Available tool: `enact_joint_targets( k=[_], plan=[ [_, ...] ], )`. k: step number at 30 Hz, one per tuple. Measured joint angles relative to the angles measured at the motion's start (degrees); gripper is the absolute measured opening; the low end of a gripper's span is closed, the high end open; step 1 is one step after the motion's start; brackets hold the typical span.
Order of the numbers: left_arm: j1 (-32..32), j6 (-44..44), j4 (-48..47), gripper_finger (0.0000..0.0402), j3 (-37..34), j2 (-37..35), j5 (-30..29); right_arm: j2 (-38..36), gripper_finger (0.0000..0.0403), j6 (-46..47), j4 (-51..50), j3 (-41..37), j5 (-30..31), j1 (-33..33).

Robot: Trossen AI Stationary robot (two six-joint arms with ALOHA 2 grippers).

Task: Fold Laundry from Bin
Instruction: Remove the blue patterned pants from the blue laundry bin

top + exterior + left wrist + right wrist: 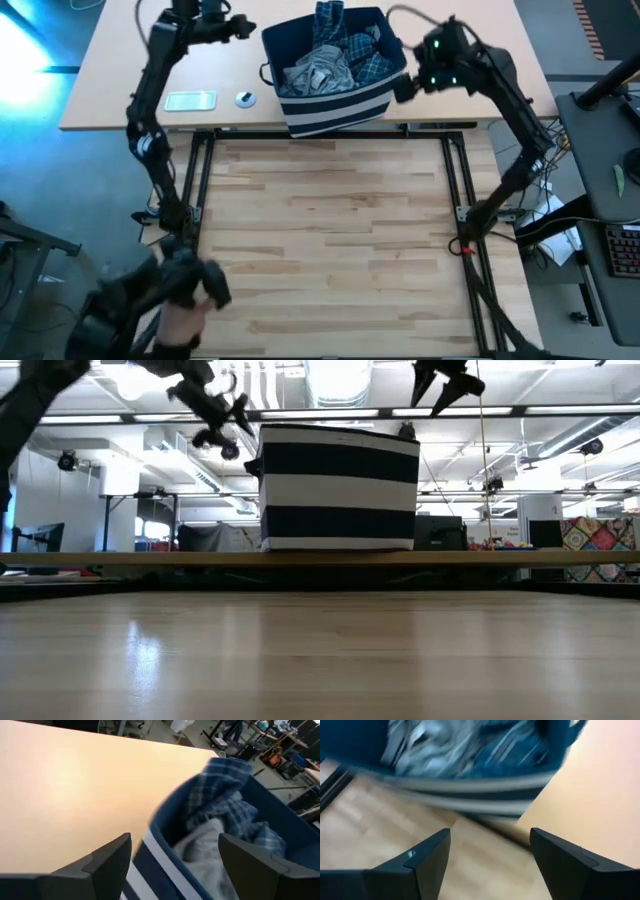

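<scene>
The bin (335, 95), navy with pale stripes, stands on the pale table beyond the wooden work surface. The laundry lies heaped inside it: blue plaid pieces (340, 35) and a grey piece (320, 72); the plaid (220, 795) and the grey (200, 850) also show in the left wrist view. My left gripper (248, 28) hovers open off the bin's far left corner, with nothing between its fingers (107, 865). My right gripper (405, 90) hovers open beside the bin's right wall, also with nothing in it. In the low view both grippers hang to either side of the bin (340, 485).
A flat white item (190, 100) and a small round thing (245, 98) lie on the pale table left of the bin. The wooden surface (330, 240) inside the black frame is bare. A person's hand with dark gear (180, 300) shows at the near left corner.
</scene>
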Motion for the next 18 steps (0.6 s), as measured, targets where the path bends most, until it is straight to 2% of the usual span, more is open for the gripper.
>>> enact_joint_targets(
  k=[5, 10, 15, 18],
  plan=[
    [1.13, -2.27, 10.28, 0.0263, 0.02, 4.86, 0.43, -3.23, 0.026, 4.97, 1.01, -10.54, 0.12, 4.75],
    [2.27, -3.38, 11.62, 0.0251, 0.02, 9.24, -0.29, -4.76, 0.025, 8.35, 6.11, -20.07, 2.85, 8.61],
    [1.44, -2.03, 11.78, 0.0245, 0.04, 11.85, 11.0, -4.73, 0.0245, 9.32, 10.61, -25.06, 8.1, 9.23],
    [0.05, -1.48, 8.64, 0.0245, 0.09, 11.36, 14.27, -4.69, 0.0244, 7.34, 16.21, -26.47, 12.4, 7.99]
  ],
)
